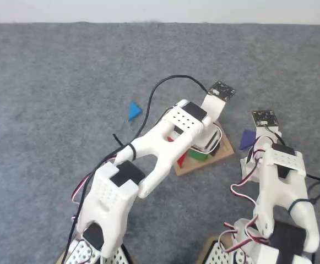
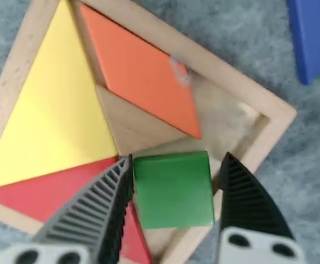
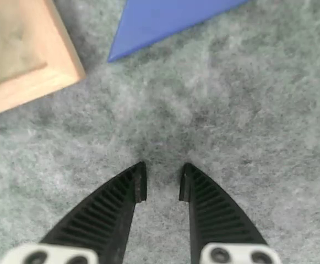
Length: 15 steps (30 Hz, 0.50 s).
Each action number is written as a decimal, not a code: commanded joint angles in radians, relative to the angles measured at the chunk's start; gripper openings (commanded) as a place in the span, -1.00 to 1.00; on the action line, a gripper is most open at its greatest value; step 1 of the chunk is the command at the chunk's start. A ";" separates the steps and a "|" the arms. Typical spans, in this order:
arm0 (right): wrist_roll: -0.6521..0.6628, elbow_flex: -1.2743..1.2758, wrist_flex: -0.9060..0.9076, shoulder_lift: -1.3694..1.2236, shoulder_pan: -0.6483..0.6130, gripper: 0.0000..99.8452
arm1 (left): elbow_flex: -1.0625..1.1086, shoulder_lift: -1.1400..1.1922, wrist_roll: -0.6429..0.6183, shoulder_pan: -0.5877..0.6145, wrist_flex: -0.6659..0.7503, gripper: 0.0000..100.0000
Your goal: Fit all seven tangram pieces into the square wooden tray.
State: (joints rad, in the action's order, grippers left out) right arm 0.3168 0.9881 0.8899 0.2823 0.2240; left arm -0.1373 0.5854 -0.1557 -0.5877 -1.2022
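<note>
Grey carpet (image 1: 49, 110) covered the table, and both of your arms were out over it.

- The tray (image 2: 270, 118) sat mid-table, turned corner-on to your arms. One tray.
- Your left gripper (image 2: 176, 158) hung straight over the tray with its jaws either side of the green square (image 2: 173, 192). A sliver of wood showed beside one jaw, so I read the jaws as spread a touch wider than the piece, not clamping it. The square lay inside the tray against the red triangle (image 2: 38, 192), likely put there to fill that corner.
- Your right gripper (image 3: 162, 170) hung low over bare carpet just outside a tray corner. Its jaws were parted a little, with nothing between them. The dark blue triangle (image 3: 165, 19) lay near, so you seemed placed to take it next.

Pieces:
- Yellow triangle (image 2: 55, 110): one, in the tray along a wall.
- Orange parallelogram (image 2: 140, 71): one, in the tray along the next wall.
- Red triangle: one as far as I could tell, in the tray.
- Green square: one, in the tray.
- Dark blue triangle: one, on the carpet beside the tray.
- Light blue triangle (image 1: 134, 111): one, small, on the carpet well apart from the tray.

That made five pieces in and two out. I counted seven; the seventh was a small bare-wood triangle between the orange and green pieces.
</note>
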 commanded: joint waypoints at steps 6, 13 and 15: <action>0.006 -0.002 -0.016 0.035 -0.016 -0.76 | -0.031 -0.129 0.034 0.064 -0.025 -0.51; 0.006 -0.002 -0.016 0.035 -0.016 -0.76 | -0.031 -0.129 0.071 0.112 -0.025 -0.51; 0.006 -0.002 -0.016 0.035 -0.016 -0.76 | -0.031 -0.129 0.071 0.107 -0.025 -0.51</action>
State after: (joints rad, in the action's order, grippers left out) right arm 0.3168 0.9881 0.8899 0.2823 0.2240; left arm -0.1373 0.5332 -0.1005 -0.4803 -1.2190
